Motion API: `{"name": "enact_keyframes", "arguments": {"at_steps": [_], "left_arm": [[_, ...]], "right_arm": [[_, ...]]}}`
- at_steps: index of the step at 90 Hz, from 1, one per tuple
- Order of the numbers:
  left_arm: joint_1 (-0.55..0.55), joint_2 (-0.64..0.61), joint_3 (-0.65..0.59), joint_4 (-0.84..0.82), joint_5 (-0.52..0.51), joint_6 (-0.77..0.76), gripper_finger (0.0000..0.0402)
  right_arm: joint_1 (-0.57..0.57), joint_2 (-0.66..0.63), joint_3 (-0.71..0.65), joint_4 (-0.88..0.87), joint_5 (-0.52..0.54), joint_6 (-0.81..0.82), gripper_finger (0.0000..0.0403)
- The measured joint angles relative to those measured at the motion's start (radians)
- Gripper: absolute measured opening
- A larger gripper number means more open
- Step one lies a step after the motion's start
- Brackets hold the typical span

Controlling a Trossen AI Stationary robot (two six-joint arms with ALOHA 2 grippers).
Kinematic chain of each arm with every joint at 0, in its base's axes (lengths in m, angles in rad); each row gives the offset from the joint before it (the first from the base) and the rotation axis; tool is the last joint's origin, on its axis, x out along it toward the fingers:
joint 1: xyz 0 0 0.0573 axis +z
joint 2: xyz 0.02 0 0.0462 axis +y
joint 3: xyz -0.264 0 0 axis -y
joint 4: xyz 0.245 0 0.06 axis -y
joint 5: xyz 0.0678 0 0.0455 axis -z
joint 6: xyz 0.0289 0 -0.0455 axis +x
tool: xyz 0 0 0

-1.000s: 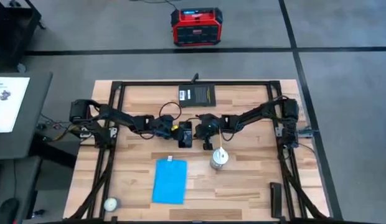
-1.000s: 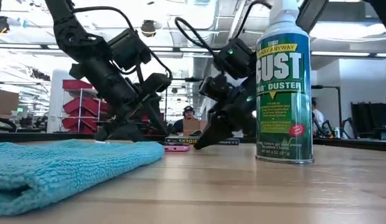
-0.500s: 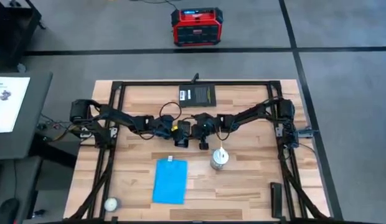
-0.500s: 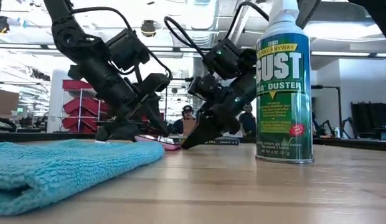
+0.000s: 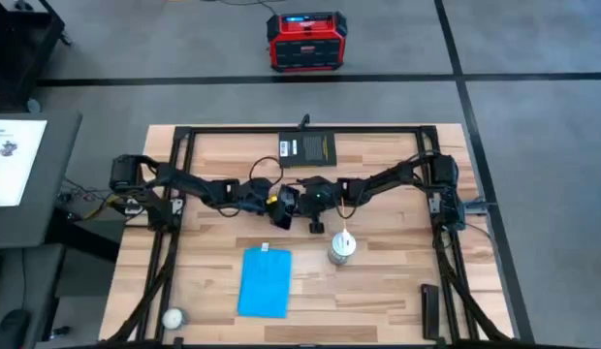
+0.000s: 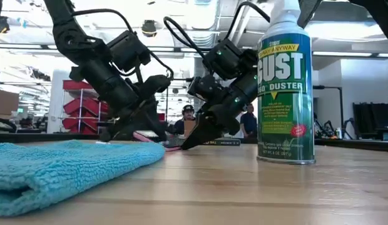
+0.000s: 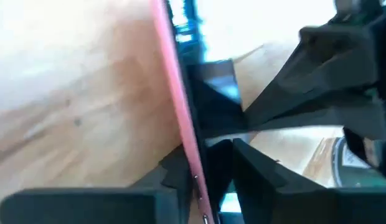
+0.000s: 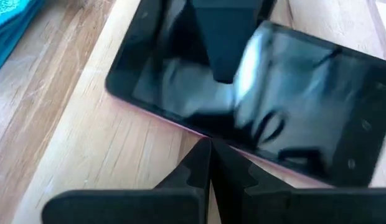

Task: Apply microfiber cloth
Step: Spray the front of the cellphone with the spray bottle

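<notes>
Both arms are working the phone [image 8: 243, 118] at mid-table, and the microfiber cloth [image 5: 265, 282] is not in play yet: it lies flat on the table [image 5: 397, 291] nearer the front edge, well apart from either gripper, with the duster can [image 6: 286, 84] standing to its right. The left gripper [image 5: 277, 206] has its jaws clamped on the phone's pink edge, the wrist view showing the slab pinched between them and tipped up. The right gripper [image 5: 314, 207] has its jaws pressed together, their tip right at the phone's near edge. This looks like the steadying step before wiping, so next one arm must let go, reach to the cloth and pinch it. Against a second ago, the right gripper has slid in toward the left one, and the phone, then flat on the wood, now sits lifted at an angle
</notes>
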Motion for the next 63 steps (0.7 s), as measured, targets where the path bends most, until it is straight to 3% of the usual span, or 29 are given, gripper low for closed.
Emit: {"name": "enact_keyframes", "arguments": {"at_steps": [20,34,63], "left_arm": [[-0.001,0.0,0.0,0.032,0.001,0.06,0.0049],[-0.006,-0.002,0.002,0.05,0.003,0.124,0.001],[-0.022,-0.004,-0.001,0.144,0.018,0.277,0.0007]], "right_arm": [[-0.008,-0.002,0.001,-0.029,-0.007,0.0,0.0],[-0.017,-0.027,0.001,-0.07,-0.006,0.0,0.0],[-0.025,-0.151,-0.006,-0.255,0.02,-0.007,0.0]]}}
